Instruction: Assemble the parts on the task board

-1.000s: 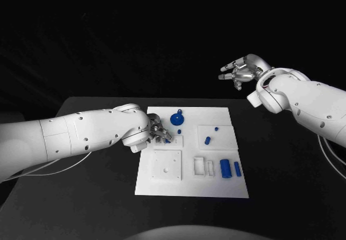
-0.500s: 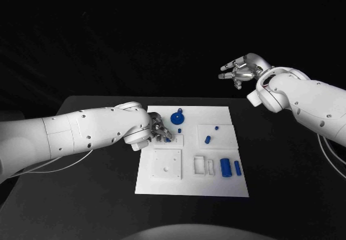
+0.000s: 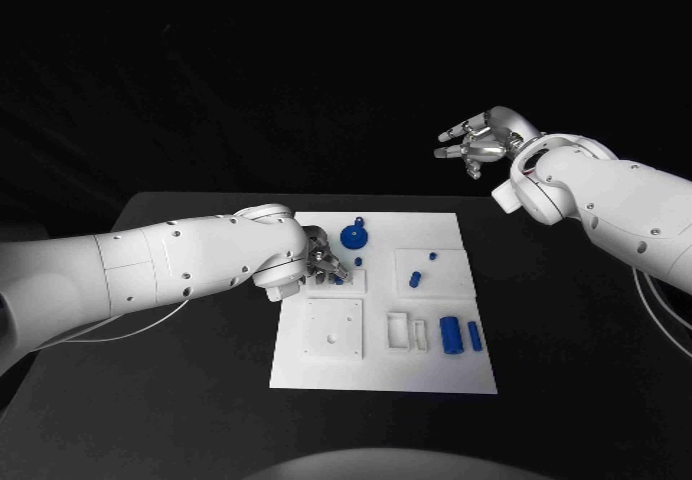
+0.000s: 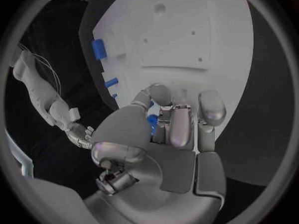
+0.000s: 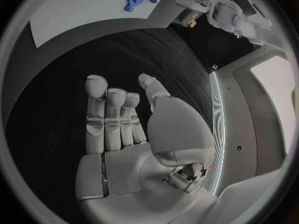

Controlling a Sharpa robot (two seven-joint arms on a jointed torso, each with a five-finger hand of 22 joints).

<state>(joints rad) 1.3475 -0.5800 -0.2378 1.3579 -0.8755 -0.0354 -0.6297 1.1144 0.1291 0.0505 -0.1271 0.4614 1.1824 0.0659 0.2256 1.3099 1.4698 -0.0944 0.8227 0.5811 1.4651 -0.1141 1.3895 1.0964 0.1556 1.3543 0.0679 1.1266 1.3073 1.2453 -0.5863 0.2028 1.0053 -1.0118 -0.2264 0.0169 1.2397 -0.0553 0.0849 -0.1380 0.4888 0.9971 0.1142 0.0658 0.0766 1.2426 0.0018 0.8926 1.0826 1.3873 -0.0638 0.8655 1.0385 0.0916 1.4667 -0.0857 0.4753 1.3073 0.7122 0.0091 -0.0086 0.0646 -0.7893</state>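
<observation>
Black table (image 3: 173, 400) carries our task board (image 3: 378, 375); our left hand (image 3: 320, 266) seems to pinch a small blue part (image 4: 151, 120), while our right hand (image 3: 483, 138) hovers empty, fingers spread.

The task board (image 3: 387, 345) looked like matt white plastic, smooth, with shallow moulded recesses. The parts (image 3: 451, 335) on it were a saturated blue plastic with a slight sheen. The tabletop (image 3: 173, 400) was a dull black surface that gave back almost no light. The left hand (image 4: 171, 129) and the right hand (image 5: 134, 129) had fingers (image 5: 95, 114) of brushed silver metal with smooth, rounded, satin-finished tips. Both arms wore glossy white plastic shells.
</observation>
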